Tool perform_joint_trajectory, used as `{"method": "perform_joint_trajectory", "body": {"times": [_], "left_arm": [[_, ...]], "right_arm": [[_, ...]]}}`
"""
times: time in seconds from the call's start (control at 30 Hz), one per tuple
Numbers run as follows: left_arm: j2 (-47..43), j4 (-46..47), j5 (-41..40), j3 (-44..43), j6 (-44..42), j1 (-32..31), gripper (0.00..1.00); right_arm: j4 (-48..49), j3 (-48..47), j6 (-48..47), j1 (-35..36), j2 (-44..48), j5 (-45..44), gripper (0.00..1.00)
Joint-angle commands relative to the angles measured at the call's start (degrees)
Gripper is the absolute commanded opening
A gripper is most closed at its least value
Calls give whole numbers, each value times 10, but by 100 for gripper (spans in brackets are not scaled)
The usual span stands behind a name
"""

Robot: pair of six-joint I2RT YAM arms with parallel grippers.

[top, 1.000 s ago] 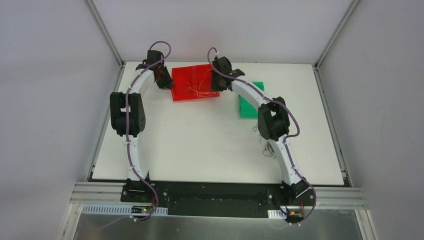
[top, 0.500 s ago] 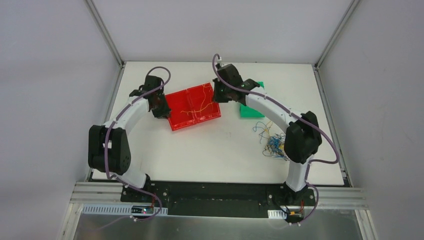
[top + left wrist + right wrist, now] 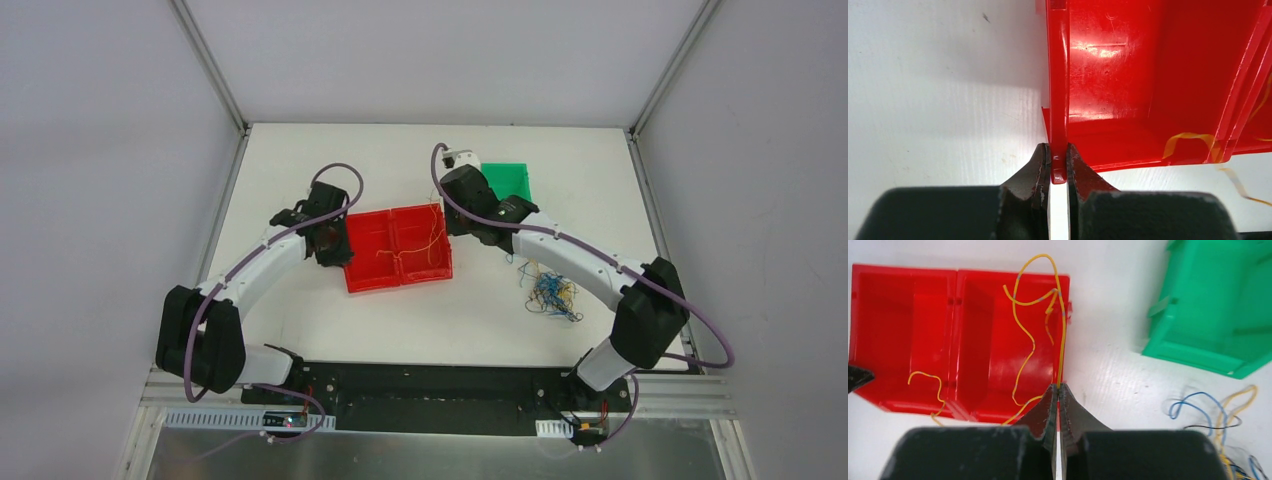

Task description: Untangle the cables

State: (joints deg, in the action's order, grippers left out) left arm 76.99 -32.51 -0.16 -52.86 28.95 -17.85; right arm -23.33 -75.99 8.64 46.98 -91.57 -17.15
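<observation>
Left jaws clamped on red bin (image 3: 1108, 75) wall; right jaws pinching yellow cable (image 3: 1063, 320).
Other cables (image 3: 550, 292) lie tangled on bench (image 3: 300, 160).

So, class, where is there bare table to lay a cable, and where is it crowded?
Bare: between the red tray and the near edge; behind the tray; right of the green bin. Crowded: the cable tangle by the right arm.

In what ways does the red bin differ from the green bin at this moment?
The red bin has two compartments holding yellow wires; the green bin shows no wires. The left gripper pinches the red bin's wall; nothing grips the green bin. Both are open-topped plastic.
</observation>
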Motion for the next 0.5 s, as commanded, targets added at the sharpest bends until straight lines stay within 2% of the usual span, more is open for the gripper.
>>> {"method": "perform_joint_trajectory", "body": {"times": [0.0,0.23,0.47], "left_arm": [[-10,-4,-30,-1,-1,-25,0],[-12,-11,-32,-10,-3,-28,0],[-5,-15,-31,-16,-4,-28,0]], "right_arm": [[-2,-1,-36,2,33,-106,0],[-6,-11,-76,1,46,-158,0],[-2,20,-102,2,76,-155,0]]}}
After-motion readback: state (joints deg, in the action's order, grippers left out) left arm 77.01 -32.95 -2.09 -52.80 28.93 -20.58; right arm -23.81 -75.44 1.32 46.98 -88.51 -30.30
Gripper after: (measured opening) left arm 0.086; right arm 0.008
